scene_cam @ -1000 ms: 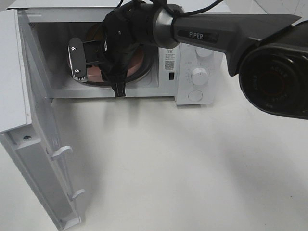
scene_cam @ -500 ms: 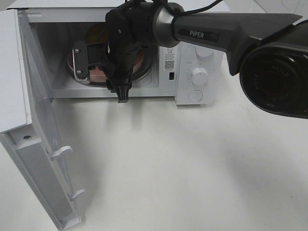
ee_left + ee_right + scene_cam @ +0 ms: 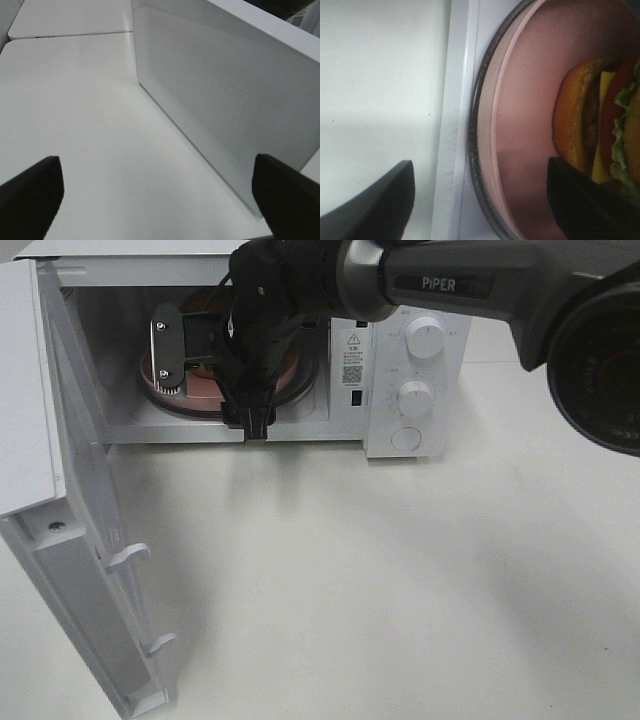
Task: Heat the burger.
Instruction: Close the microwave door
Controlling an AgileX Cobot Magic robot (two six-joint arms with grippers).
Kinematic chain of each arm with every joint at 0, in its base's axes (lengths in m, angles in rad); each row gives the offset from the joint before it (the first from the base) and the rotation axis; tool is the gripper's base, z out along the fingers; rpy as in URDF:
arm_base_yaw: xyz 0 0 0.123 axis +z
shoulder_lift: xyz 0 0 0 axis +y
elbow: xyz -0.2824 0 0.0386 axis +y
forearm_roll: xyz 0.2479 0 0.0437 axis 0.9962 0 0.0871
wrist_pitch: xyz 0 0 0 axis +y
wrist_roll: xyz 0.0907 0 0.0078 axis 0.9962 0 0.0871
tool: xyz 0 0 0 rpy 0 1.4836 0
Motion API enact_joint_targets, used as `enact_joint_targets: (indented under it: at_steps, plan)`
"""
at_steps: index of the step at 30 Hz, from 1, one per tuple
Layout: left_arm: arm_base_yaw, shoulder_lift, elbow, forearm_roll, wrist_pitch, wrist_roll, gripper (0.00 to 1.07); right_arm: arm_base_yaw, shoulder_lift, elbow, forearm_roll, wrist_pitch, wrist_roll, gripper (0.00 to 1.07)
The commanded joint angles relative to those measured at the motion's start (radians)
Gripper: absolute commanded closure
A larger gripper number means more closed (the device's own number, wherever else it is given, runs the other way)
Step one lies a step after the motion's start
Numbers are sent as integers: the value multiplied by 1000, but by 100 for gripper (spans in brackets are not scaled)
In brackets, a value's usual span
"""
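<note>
Burger (image 3: 600,120) sits on its pink plate (image 3: 520,100) inside the microwave (image 3: 415,350), upper left of the overhead frame. That looks like delivery done. In the last second my right claw (image 3: 482,200) has spread from half-closed to wide and grips nothing, so the plate is released. The burger lies just beside one jaw, the other by the front sill. Left claw (image 3: 160,200) is wide open and empty.

A white table (image 3: 400,570) carries a white microwave (image 3: 385,370) at its far edge, its door (image 3: 95,570) swung open.
</note>
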Motion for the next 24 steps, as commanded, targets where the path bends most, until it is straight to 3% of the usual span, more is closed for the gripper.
enact_joint_targets:
  at_steps: [1,24]
  plan:
    - [1,-23,2,-1,-1,-1,12,2,-28,22,-4,-17,6,34]
    - [1,-23,2,-1,-1,-1,12,4,-217,319,-16,-145,7,34]
